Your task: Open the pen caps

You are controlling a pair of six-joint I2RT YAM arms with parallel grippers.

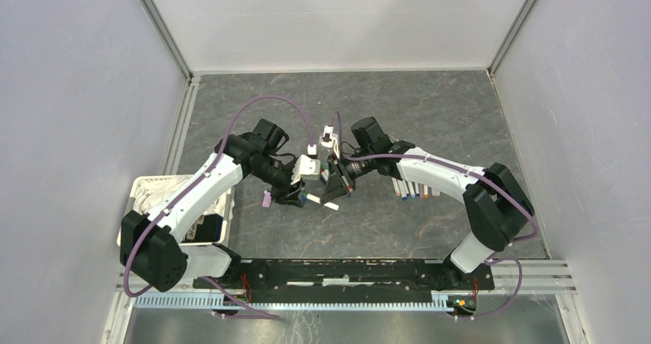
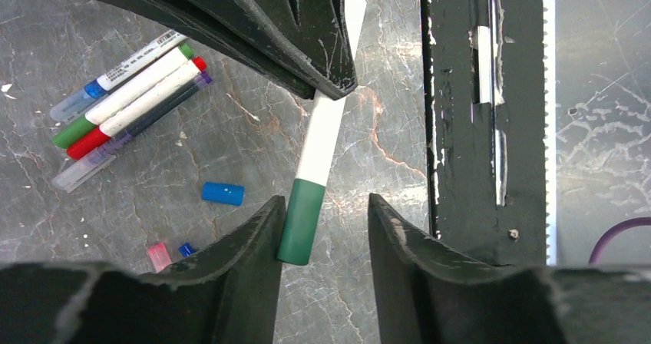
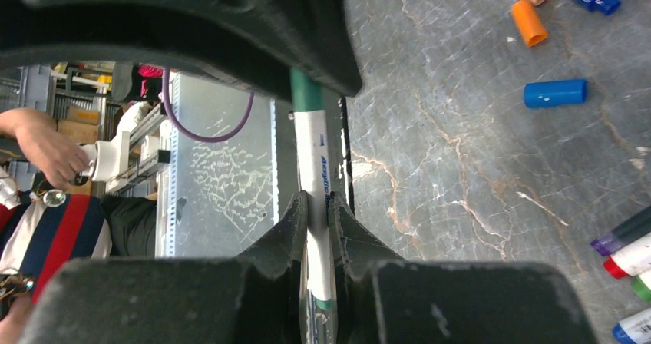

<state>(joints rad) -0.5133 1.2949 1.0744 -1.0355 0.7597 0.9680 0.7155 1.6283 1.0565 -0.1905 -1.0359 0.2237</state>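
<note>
1. Spreading across the whole field, the dark stone-patterned tabletop [image 1: 430, 106] carries everything and gives the pens a flat place within reach of both arms.
2. White bin [image 1: 140, 200], at the left edge beside the left arm. Its contents are too unclear to name.
3. Right hand [image 3: 317, 202], closed tight on the white barrel of one pen [image 2: 321, 129], which is held clear of the tabletop near the middle. It appears to serve as the anchor, fixing the barrel so that the capped end projects toward the other hand.
4. Left hand [image 2: 325, 206], partly open and gripping nothing. Its fingers straddle the capped end: one finger [image 2: 257, 236] touches the cap and the other stands just apart. It is set in line with the barrel, presumably so that a straight pull will part cap from pen.
5. Spare pens [image 2: 130, 98], lying side by side in a row on the tabletop, to the right of the hands.
6. Green cap [image 2: 301, 221], seated on the held pen and not yet removed.
7. Loose caps, blue [image 2: 223, 193], pink [image 2: 158, 256] and orange [image 3: 527, 21], scattered near the row, which suggests that several pens are already opened.
</note>
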